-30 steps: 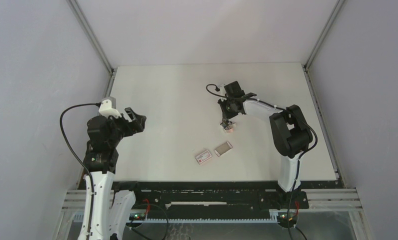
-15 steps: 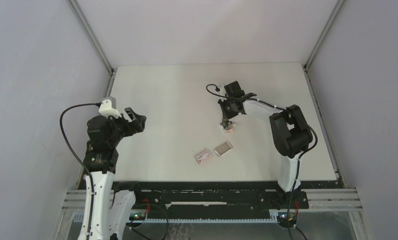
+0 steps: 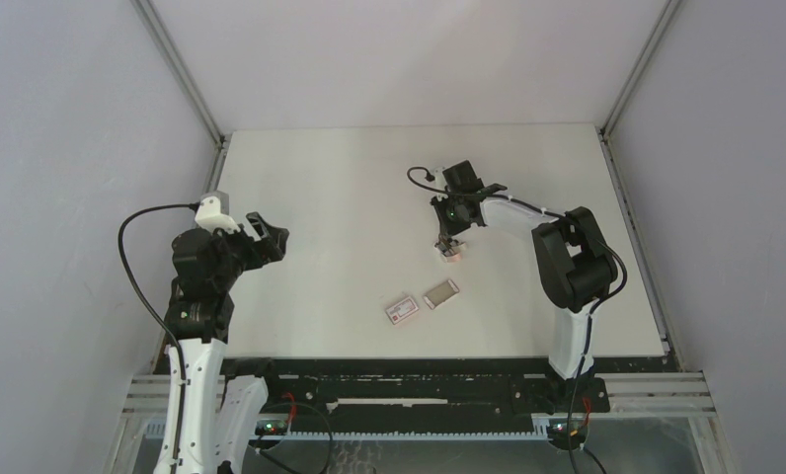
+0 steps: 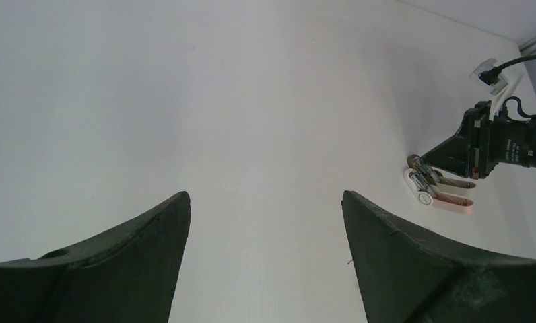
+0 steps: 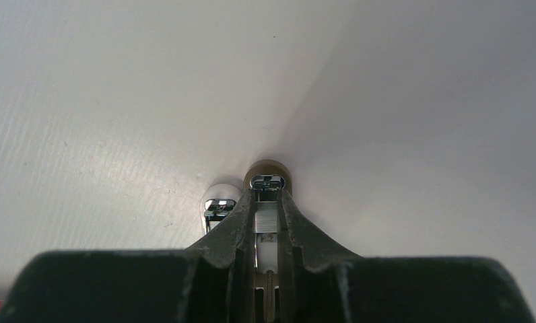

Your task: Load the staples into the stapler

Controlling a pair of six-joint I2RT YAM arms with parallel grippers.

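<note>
The small pink-and-white stapler (image 3: 452,252) lies open on the table right of centre. My right gripper (image 3: 448,241) points down onto the brown one beside it and is shut on its metal channel. In the right wrist view the fingers (image 5: 235,225) clamp the brown stapler (image 5: 268,173), and a silvery strip of staples (image 5: 267,217) sits in the channel between them. The pink-and-white stapler lies just to the left. The grey tray of staples (image 3: 440,292) lies nearer my bases. My left gripper (image 3: 268,235) hangs open at the far left, nothing between its fingers (image 4: 154,242).
A white box with a red label (image 3: 402,310) lies beside the tray on its left. In the left wrist view the staplers (image 4: 427,192) and my right gripper (image 4: 432,169) show at the far right. Grey walls enclose the table.
</note>
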